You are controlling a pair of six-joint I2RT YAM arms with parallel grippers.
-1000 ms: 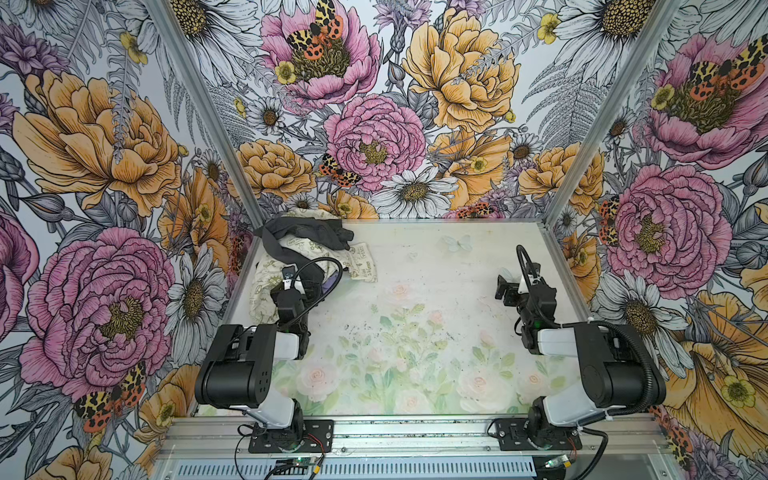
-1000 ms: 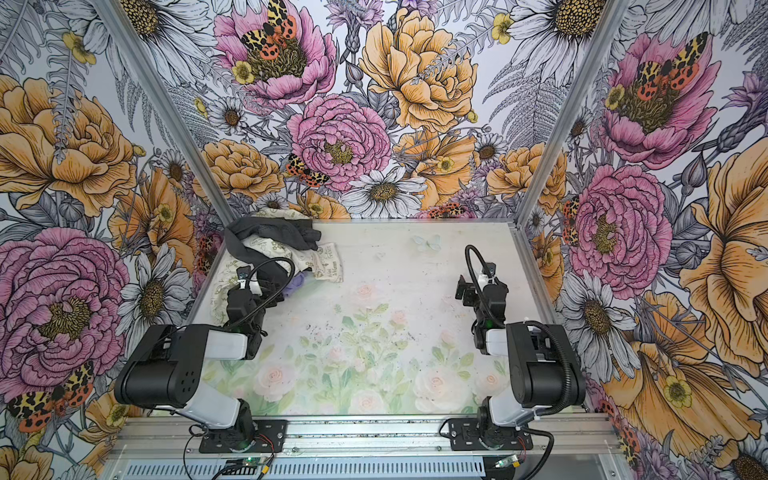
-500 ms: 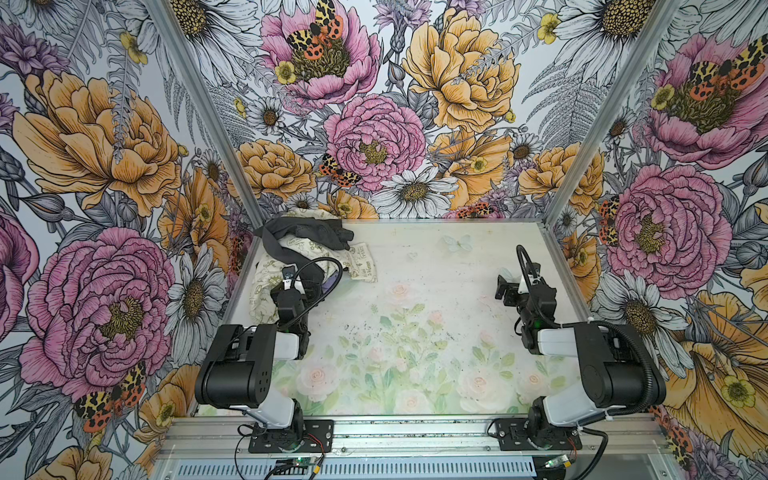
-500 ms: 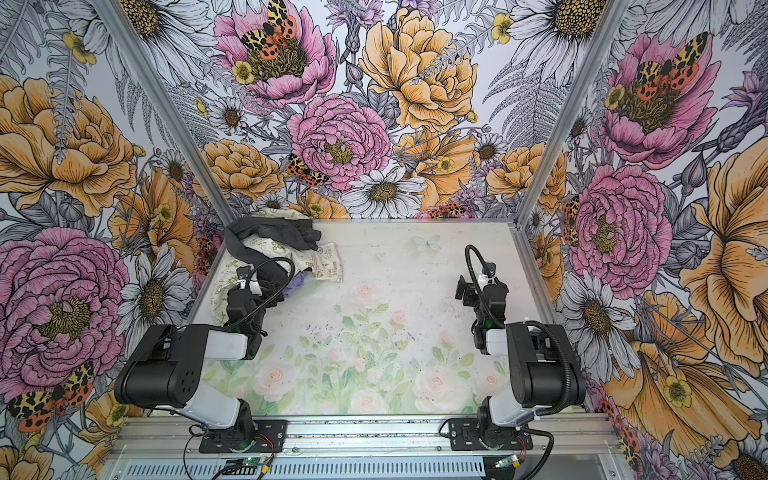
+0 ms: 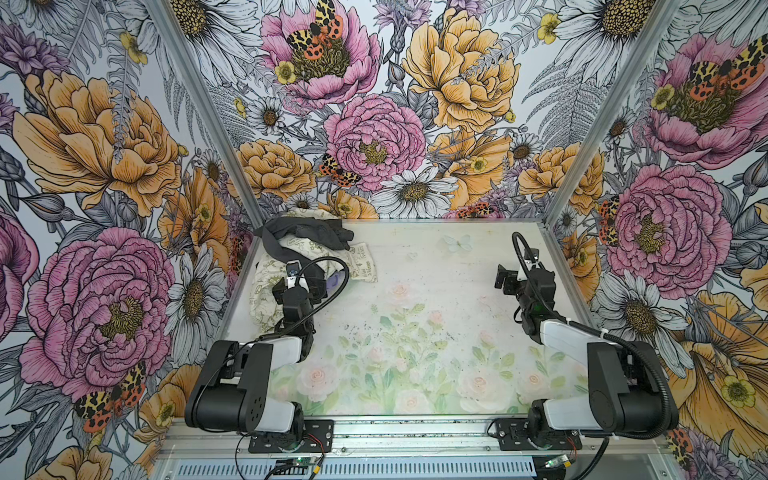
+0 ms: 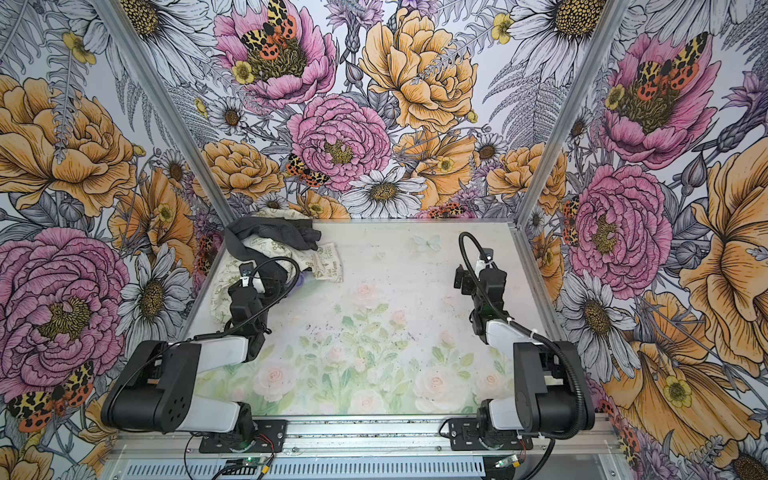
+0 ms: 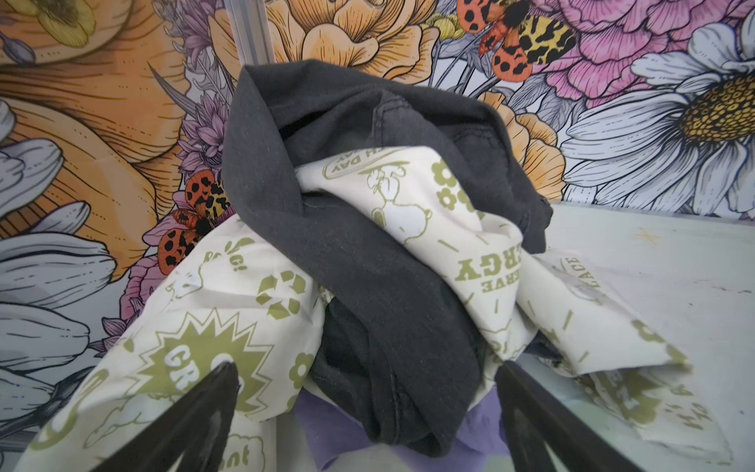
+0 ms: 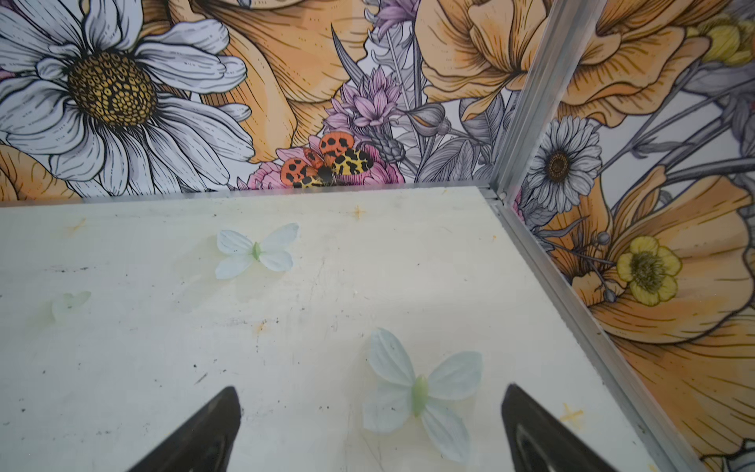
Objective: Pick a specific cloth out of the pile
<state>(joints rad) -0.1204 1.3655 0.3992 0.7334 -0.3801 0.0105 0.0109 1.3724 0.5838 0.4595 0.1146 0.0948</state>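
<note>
shows the pile (image 5: 305, 249) heaped on the table (image 5: 436, 291), with a dark grey garment (image 7: 347, 245) draped over its top and running down its near face as a thick fold. puts a cream cloth (image 7: 212, 327) with green print, a cartoon dog, recycling arrows and flowers among it, on both sides of that fold, spilling past the pile's near and side edges. finds the cloth (image 7: 327, 433), lavender purple, at the very bottom of the pile's near side, mostly buried: peeks out in the left wrist view only as a small patch under the end of the grey fold and the cream hem, and in both top views as a thin sliver at the pile's near edge. sets the left gripper (image 7: 367, 367) right at the pile's near side, jaws spread wide and clamped on nothing; frames the grey fold and the lavender patch between its fingertips (image 7: 220, 384), one tip in front of the cream print, the other in front of the cream hem. cannot tell whether either tip touches fabric. places the right gripper (image 8: 369, 392) well apart from the pile, across the table from it, jaws likewise spread wide and empty, above bare tabletop, with a pale printed butterfly (image 8: 421, 394) between the tips in the right wrist view.
</note>
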